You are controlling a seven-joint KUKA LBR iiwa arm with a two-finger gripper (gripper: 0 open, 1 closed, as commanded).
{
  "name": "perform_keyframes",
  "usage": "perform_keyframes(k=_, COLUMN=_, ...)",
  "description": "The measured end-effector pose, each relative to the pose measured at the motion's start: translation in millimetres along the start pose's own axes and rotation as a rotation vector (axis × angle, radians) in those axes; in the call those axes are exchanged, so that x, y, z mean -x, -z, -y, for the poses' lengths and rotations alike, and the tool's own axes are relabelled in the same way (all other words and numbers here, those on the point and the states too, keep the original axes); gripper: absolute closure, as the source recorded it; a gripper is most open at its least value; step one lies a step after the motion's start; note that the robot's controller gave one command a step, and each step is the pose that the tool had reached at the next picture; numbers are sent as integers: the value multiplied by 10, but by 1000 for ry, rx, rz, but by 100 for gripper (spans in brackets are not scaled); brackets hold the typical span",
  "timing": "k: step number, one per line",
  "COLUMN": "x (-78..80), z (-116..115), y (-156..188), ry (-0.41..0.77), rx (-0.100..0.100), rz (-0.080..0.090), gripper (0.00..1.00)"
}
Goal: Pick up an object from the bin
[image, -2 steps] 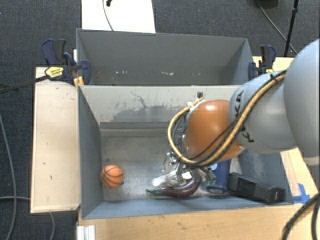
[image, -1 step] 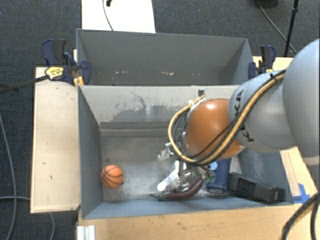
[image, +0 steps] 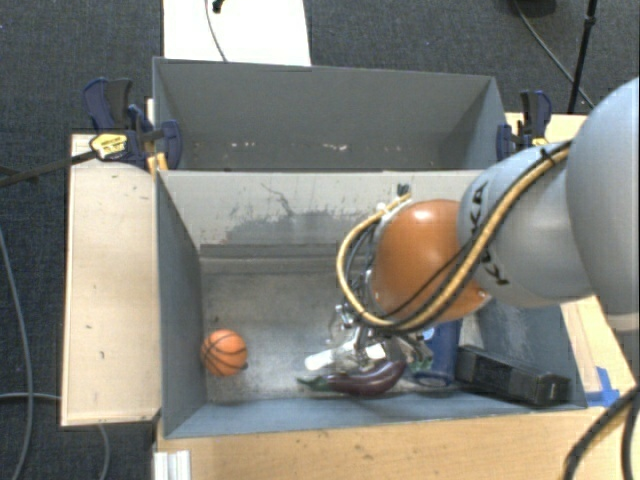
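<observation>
Camera view looks down into the grey bin (image: 180, 298); the arm (image: 560, 238) comes in from the right, its orange cover (image: 420, 258) over the middle of the floor, with cables (image: 350, 258) looping round the cover's left side; the gripper (image: 355, 348) hangs low near the front wall, a little right of the middle; whether it is apart or together cannot be told, since its metal parts merge with the things beneath it; nothing can be made out as held.

Directly under the gripper lies a dark purple aubergine (image: 370, 379), long and curved, lengthwise along the front wall; whether the gripper touches it cannot be told; a white piece (image: 322, 360) lies just beside the aubergine's left end, slightly behind it; a blue thing (image: 446, 340) stands just right of the gripper, partly hidden by the cover; the aubergine's small green stem is at its left end.

A black block (image: 512, 377) lies flat in the front right corner, near the blue thing; a small orange ball (image: 225, 352), marked like a basketball, rests alone in the front left part of the floor, well apart from the gripper and the cluster.
</observation>
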State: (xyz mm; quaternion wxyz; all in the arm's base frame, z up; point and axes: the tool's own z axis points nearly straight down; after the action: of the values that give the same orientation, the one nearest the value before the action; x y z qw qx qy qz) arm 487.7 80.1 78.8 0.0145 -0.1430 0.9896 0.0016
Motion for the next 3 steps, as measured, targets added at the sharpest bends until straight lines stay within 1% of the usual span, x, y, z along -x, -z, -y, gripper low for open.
perform_keyframes(k=1, x=0, z=0, y=0, ry=0, rx=0, rz=0, gripper=100)
perform_keyframes(k=2, x=466, z=-71, y=524, ry=315, rx=4, rz=-18, gripper=0)
perform_keyframes(k=3, x=442, z=-70, y=500, ry=311, rx=6, rz=-25, gripper=0)
